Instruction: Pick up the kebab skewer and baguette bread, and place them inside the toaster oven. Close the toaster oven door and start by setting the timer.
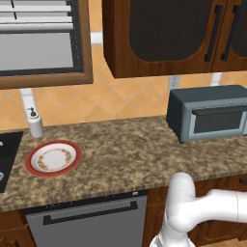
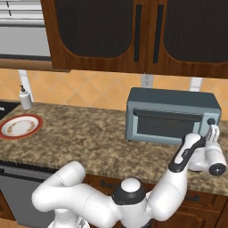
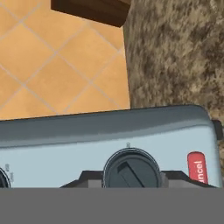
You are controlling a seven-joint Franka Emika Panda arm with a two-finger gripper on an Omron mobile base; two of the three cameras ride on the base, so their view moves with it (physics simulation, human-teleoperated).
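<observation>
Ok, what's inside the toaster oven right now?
Cannot tell: the toaster oven has its door shut, and the dark glass hides the interior. No skewer or bread visible.

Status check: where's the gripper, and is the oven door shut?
Gripper at oven's right-hand controls, jaws straddling the dial. Door shut. Nothing in the way.

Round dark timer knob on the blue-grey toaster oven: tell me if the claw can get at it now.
Probably yes. The claw sits right at the oven's control panel, the round dark timer knob faces it squarely, and nothing lies between.
</observation>
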